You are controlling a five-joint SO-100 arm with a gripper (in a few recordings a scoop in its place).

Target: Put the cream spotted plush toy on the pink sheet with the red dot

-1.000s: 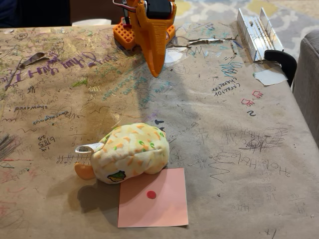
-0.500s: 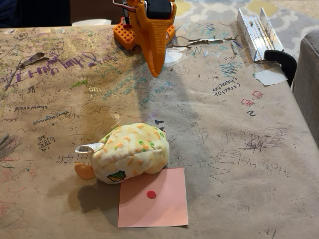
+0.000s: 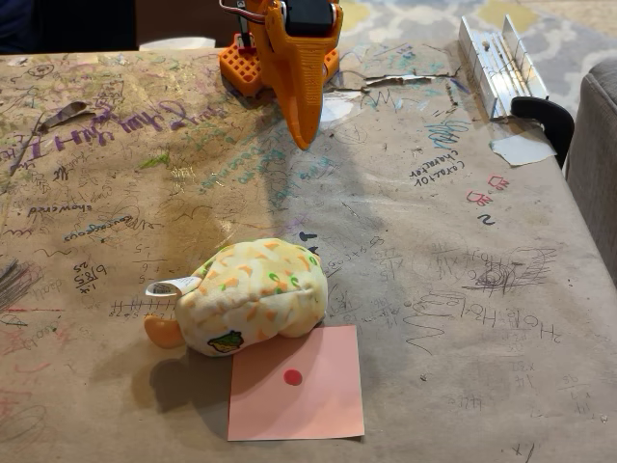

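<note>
The cream spotted plush toy [image 3: 253,295] lies on the paper-covered table at lower left of centre, with its white tag and an orange limb poking out to the left. Its lower right edge overlaps the top left corner of the pink sheet [image 3: 299,391], whose red dot [image 3: 293,377] is uncovered. My orange gripper [image 3: 303,138] hangs point-down at the far end of the table, well away from the toy, fingers together and holding nothing.
The brown table paper [image 3: 434,280] is covered in scribbles. A metal clamp rail [image 3: 498,60] and black handle [image 3: 545,116] sit at the far right, with a white paper scrap [image 3: 522,149] beside them. A grey cushion edge [image 3: 593,154] borders the right side.
</note>
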